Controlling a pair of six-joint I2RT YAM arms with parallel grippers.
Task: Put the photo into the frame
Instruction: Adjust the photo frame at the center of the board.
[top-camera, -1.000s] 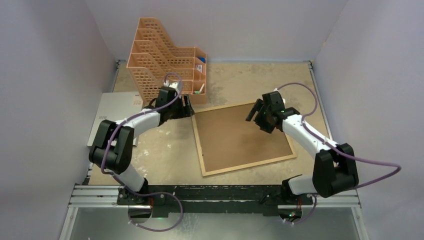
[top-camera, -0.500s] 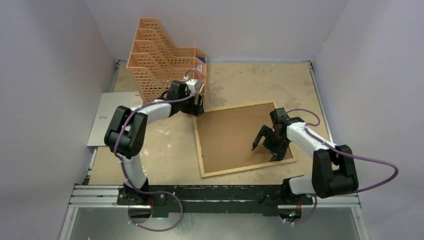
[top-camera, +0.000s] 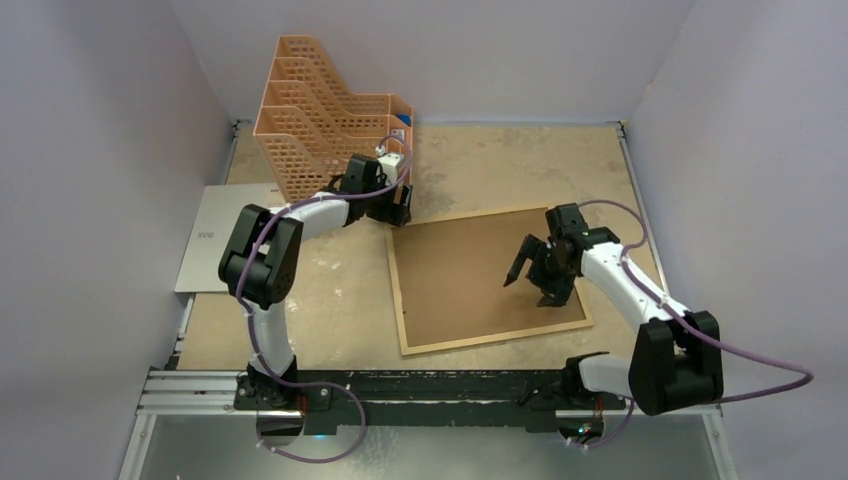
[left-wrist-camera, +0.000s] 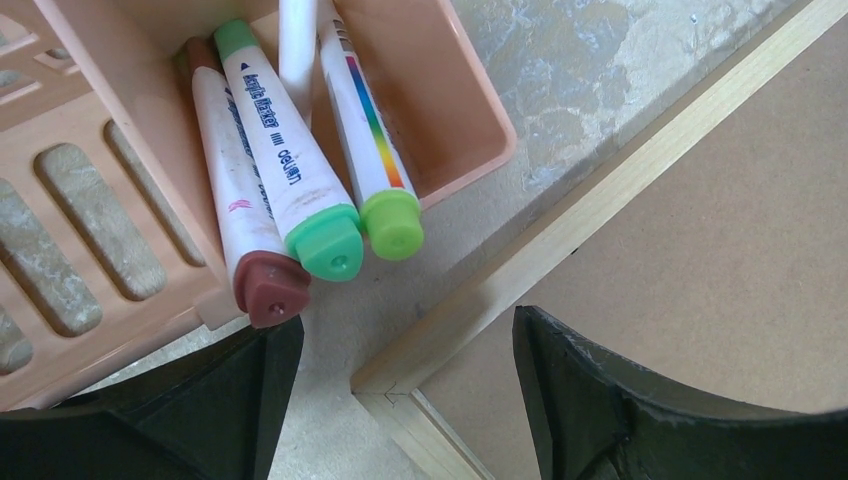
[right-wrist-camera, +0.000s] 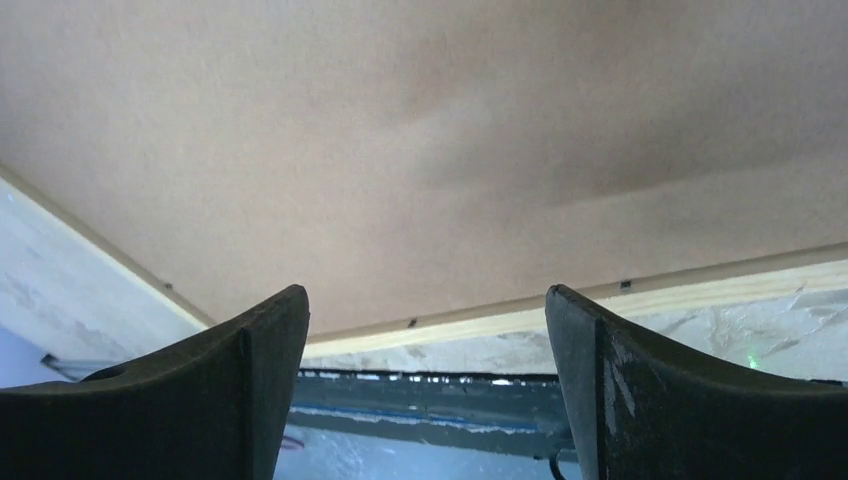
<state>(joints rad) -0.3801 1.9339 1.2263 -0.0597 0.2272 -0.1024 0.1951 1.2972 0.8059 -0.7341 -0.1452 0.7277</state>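
Both agape, left end effector (top-camera: 399, 212) and right end effector (top-camera: 531, 284) — scuffed beige table (top-camera: 500, 160), lilac walls (top-camera: 100, 120).

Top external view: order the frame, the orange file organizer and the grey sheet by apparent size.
1-2, too alike to rank: the frame and the orange file organizer, which stands taller, nearer the camera.
3: the grey sheet, partly covered by the left arm.

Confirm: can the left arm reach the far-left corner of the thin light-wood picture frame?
Probably yes. The open left gripper hangs right over that corner of the frame, nothing between; the orange lattice plastic organizer and its markers crowd one side.
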